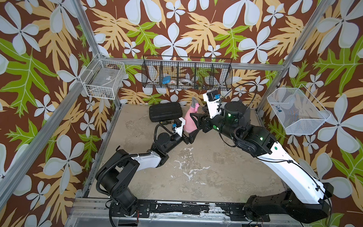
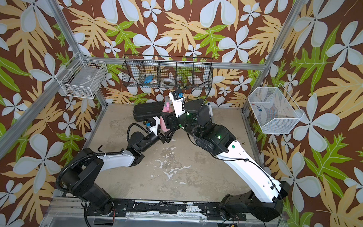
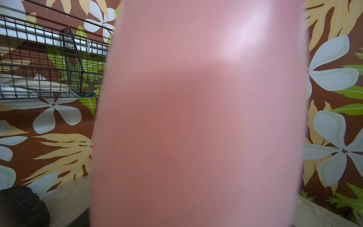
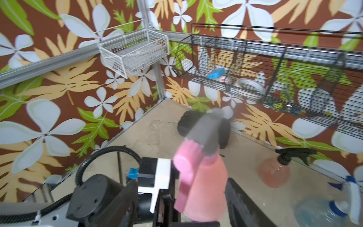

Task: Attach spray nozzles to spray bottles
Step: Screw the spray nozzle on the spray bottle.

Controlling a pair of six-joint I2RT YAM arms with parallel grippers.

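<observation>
The bench [image 1: 195,170] lies well below both hands, and a black case [image 1: 166,112] sits beyond the left hand [image 1: 189,137]. Two finished bottles stand off to the outer side of the right hand [image 1: 197,124]: an orange bottle [image 4: 274,175] and a clear blue bottle [image 4: 314,214], each capped with a sprayer.

The pink bottle [image 1: 187,122] rises straight out of the left hand, which is closed partway on its lower body and carries it clear of the bench. The right hand reaches in from the opposite side with its jaws parted beside the bottle. We cannot tell whether they touch it.

The grey-and-pink nozzle [image 1: 194,102] sits on the neck, at the end farthest from the left hand. It is the last one, and we judge it is being tightened or checked.

To do this well, we would have the left hand grip firmly so the bottle cannot spin. The right hand should close on the collar rather than the trigger, and turn squarely about the bottle's axis.

That long axis runs from the left hand up and away, leaning toward the back wall with the neck uppermost. The nozzle is blurred in the right wrist view, so we cannot say which way its spout points.
</observation>
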